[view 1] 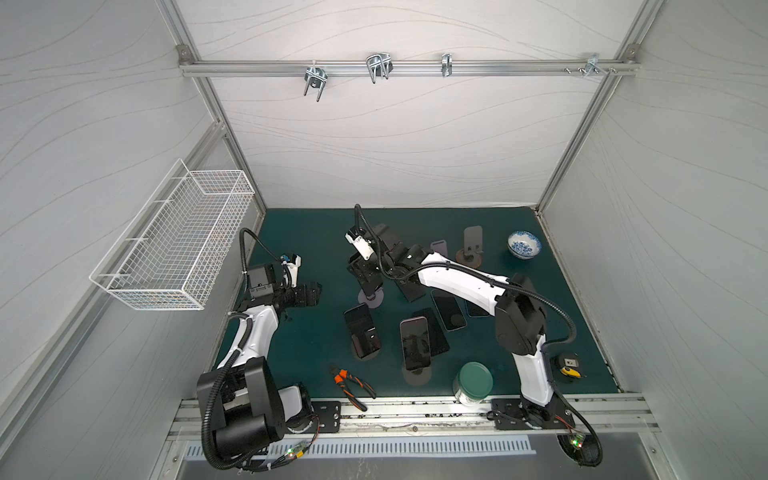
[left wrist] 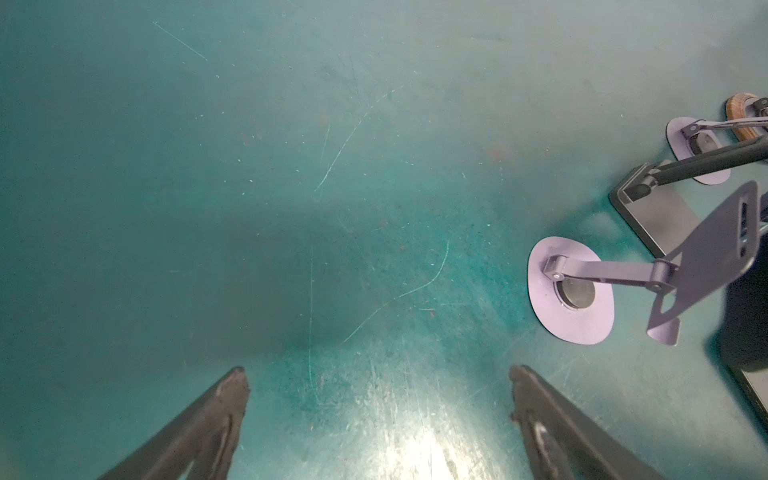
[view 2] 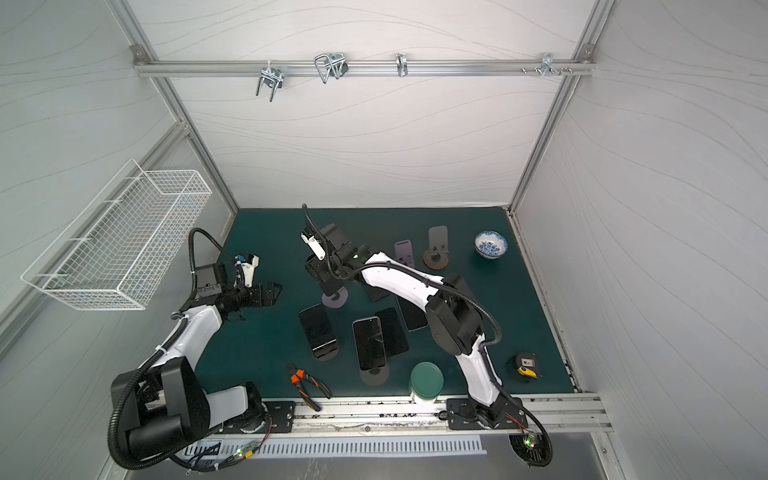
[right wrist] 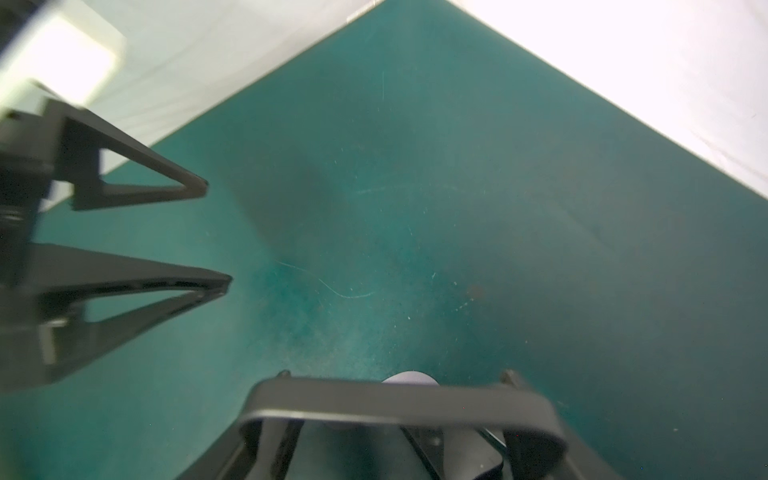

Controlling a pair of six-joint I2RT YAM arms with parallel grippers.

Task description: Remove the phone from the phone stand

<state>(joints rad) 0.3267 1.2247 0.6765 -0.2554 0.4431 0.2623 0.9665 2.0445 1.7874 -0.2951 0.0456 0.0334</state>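
Centre-rear of the green mat (left wrist: 291, 166): one dark phone (right wrist: 395, 405), pinched by its sides between the fingers of the right gripper (right wrist: 395, 374), directly over the round base of the lavender phone stand (view 1: 371, 299) (contact with the cradle cannot be told). Left of it: left gripper (left wrist: 378, 376), fingers spread wide, holding nothing, above bare mat.

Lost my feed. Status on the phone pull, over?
Left end effector open, empty. Right end effector shut on phone at purple stand. Black stand close beside.
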